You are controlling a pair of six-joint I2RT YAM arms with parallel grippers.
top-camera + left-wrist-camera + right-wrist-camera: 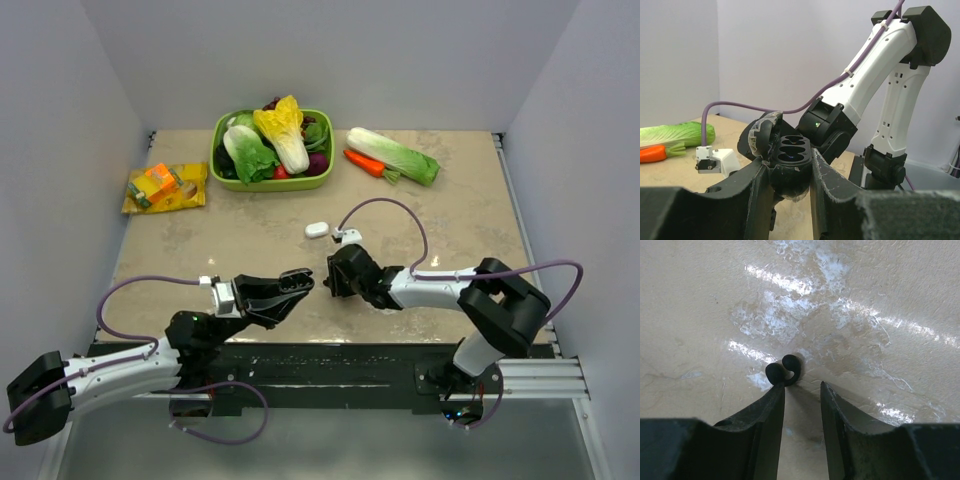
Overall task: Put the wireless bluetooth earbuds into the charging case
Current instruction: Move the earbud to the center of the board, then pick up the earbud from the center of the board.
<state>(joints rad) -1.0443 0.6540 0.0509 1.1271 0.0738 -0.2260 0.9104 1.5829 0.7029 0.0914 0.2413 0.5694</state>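
Beige table (865, 300) beneath right gripper (802, 387), jaws apart; black earbuds (784, 369) at one fingertip, one or two unclear. Left gripper (789, 161) clamped on open charging case (792, 149), underside hidden.

No legible text, label, brand or number anywhere in view.

Left arm (120, 370) lies low along the near edge, forearm reaching right. Left gripper (296, 283) is clamped on the open charging case (792, 150), fingers tight on both its sides. Right arm (440, 285) has its elbow bent and forearm stretched left, wrist pitched down. Right gripper (801, 387) jaws parted, nothing between them. Left gripper tips are well above the right's.
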